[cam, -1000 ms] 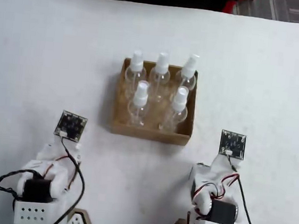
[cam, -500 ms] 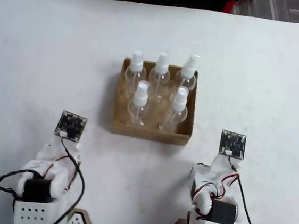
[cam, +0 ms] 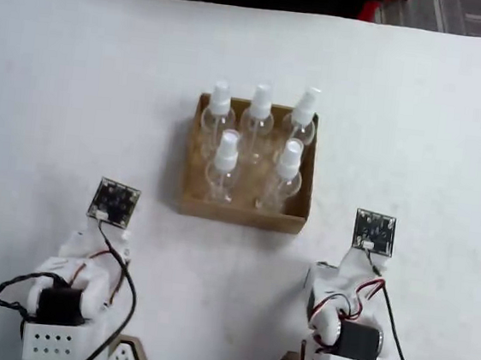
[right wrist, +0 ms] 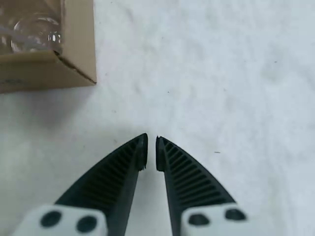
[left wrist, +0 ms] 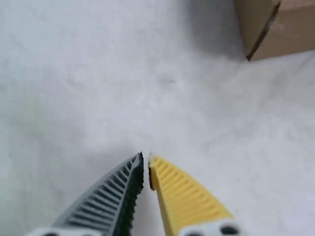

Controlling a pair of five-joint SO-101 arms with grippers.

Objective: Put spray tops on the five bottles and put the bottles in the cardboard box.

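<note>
Evidently all 5 bottles (cam: 223, 178) are stood upright inside the box (cam: 244, 210), 3 in the far row and 2 in the near row. They are stood loosely, with a clear gap between the two near ones. Every bottle is fitted with a white top (cam: 227, 149); the far right bottle is leaned a little toward the box's corner. The box is set on the table (cam: 78, 86), ahead of the left arm (cam: 69, 295) and the right arm (cam: 341, 324), where either could reach it.

The left gripper (left wrist: 145, 164) is held low over bare table, its jaws pressed together with nothing between them. A near corner of the box is seen ahead of it, well apart. The right gripper (right wrist: 151, 147) is likewise pressed together and empty, with a box corner and a bottle's base seen ahead. Both arms are folded at the near edge, probably so that the box is left unobstructed. From this layout the task is judged complete, with nothing left to be grasped.
</note>
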